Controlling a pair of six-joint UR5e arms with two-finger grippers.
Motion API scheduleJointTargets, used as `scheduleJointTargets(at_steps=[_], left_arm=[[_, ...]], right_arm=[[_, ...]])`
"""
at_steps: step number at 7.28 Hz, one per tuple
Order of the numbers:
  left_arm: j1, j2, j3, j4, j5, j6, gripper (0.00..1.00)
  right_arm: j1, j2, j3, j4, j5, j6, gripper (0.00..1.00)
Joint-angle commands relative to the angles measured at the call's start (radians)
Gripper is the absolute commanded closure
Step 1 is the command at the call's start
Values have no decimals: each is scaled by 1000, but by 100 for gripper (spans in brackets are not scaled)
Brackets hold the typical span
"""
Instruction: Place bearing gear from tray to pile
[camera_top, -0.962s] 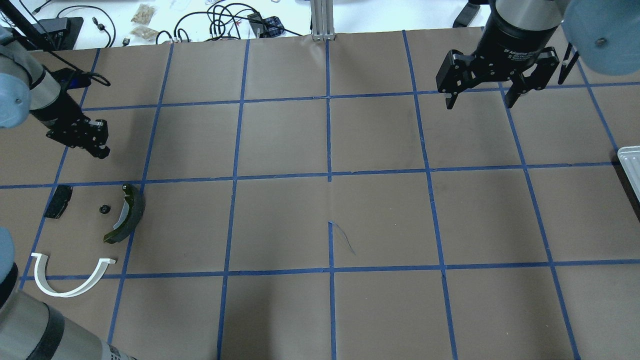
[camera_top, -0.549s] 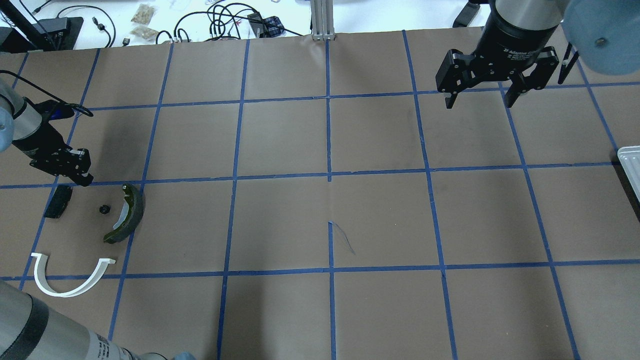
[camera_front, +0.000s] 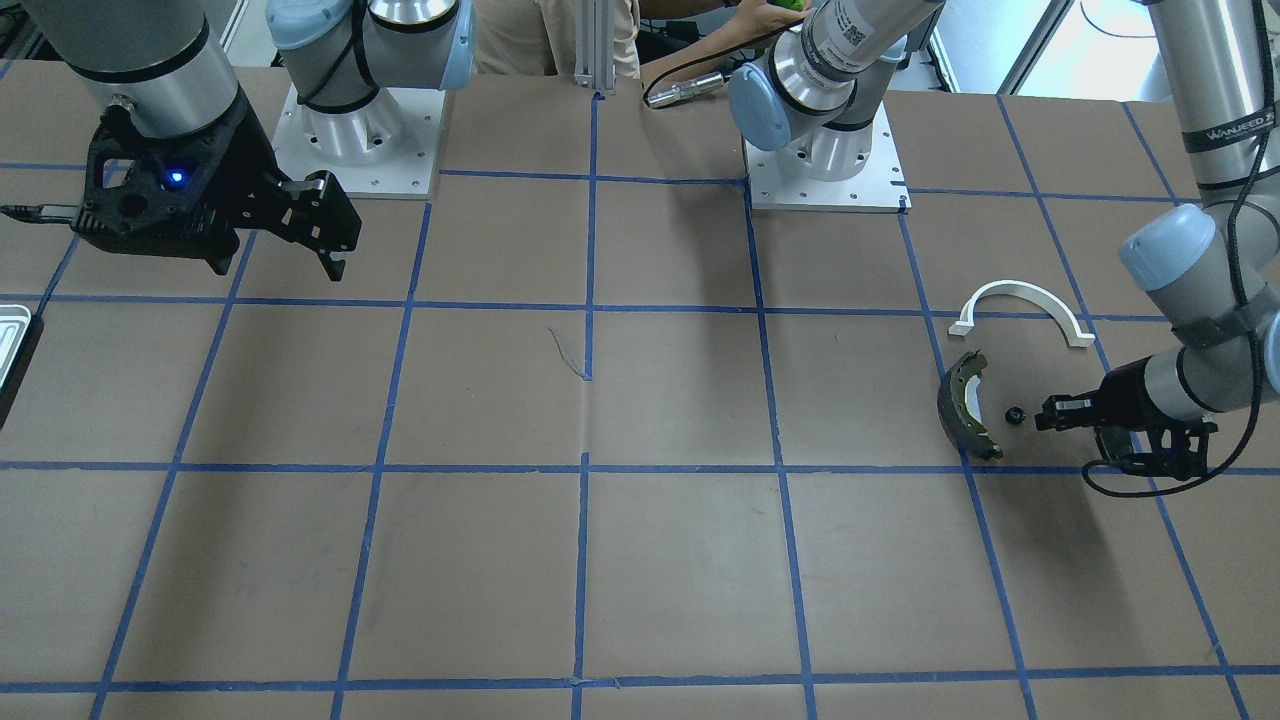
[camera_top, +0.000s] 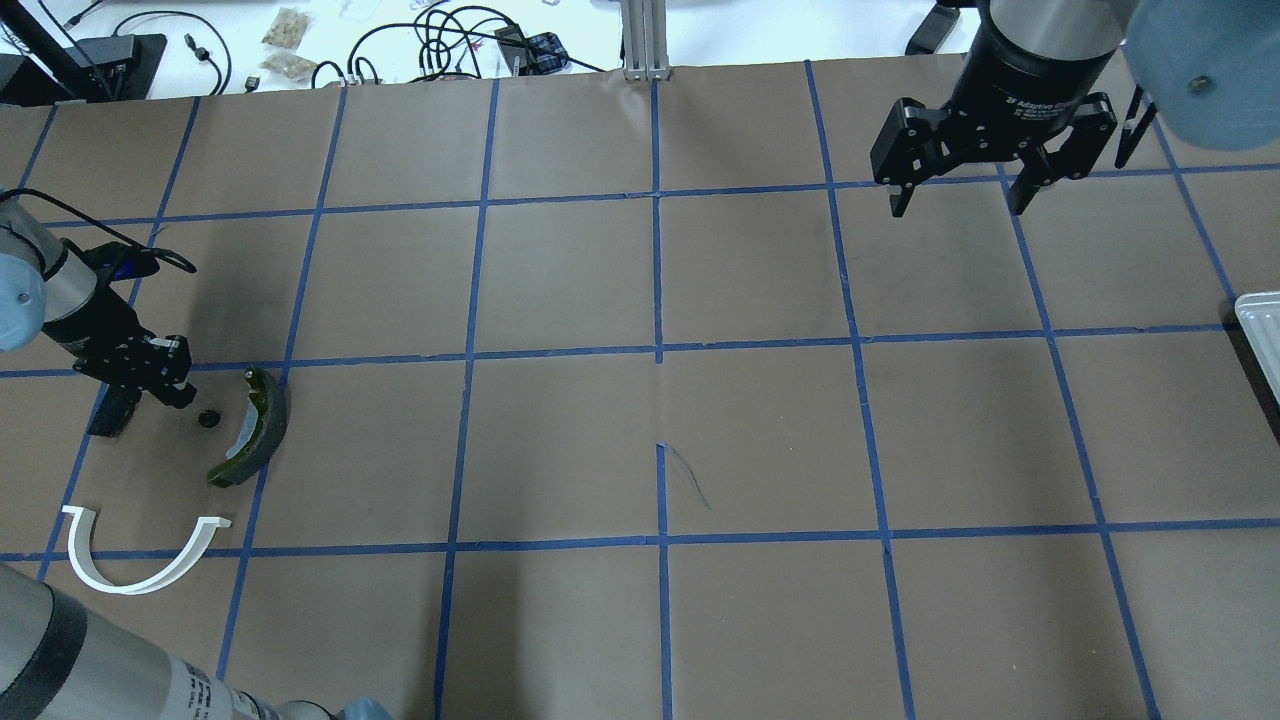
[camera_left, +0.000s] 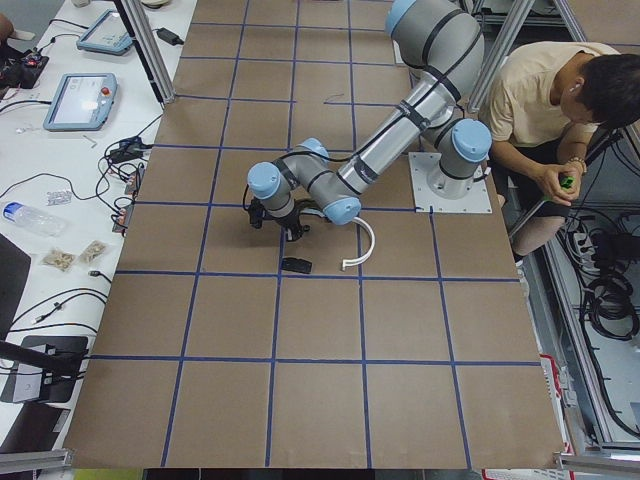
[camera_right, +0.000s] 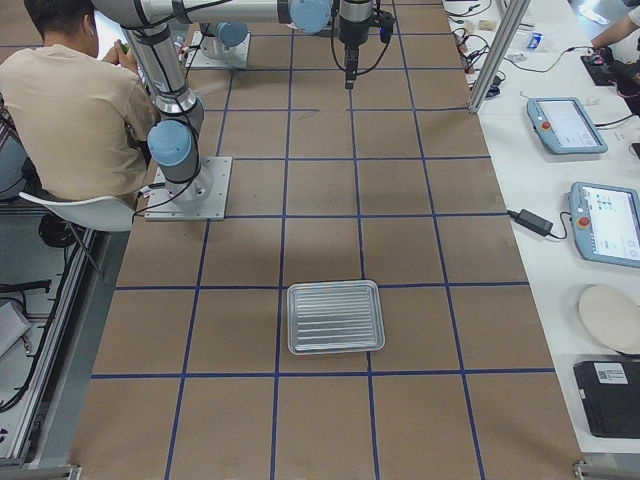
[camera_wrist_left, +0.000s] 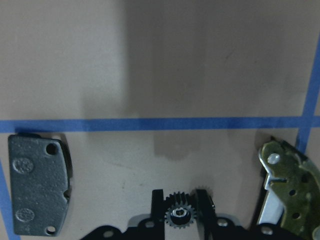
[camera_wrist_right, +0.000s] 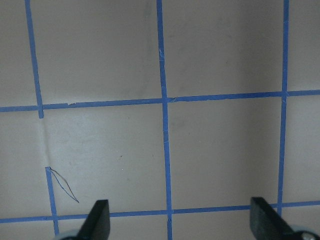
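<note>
In the pile (camera_front: 955, 405), left end: small black toothed bearing gear (camera_top: 208, 419) on matte brown paper (camera_top: 560, 450), between flat grey brake pad (camera_wrist_left: 39, 184) and curved olive brake shoe (camera_wrist_left: 291, 192). Left gripper (camera_wrist_left: 180, 192) over it, fingers (camera_wrist_left: 158, 210) narrowly apart, clamped on a second one. Right gripper (camera_top: 955, 205) spread wide; ribbed silvery tray (camera_right: 296, 318) far right.

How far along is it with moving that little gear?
Mostly done, it seems: the gear is held low over the pile, beside the brake shoe, and the tray holds nothing. In hand: the gear. The left end effector hovers just over the pile, and the right end effector hangs open and empty. Left: probably only setting the gear down.
</note>
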Motion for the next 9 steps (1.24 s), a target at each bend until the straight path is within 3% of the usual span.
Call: scheduleJointTargets(at_steps=[1,7,8,9], left_arm=[[2,3,-17,7,2,-1,100],[5,15,-40,10,2,0,93],[8,12,-42,10,2,0,87],[11,9,-42,10,2,0,75]], right_arm=[[0,0,0,2,0,0,0],[-2,0,0,2,0,0,0],[0,0,0,3,0,0,0],[0,0,0,3,0,0,0]])
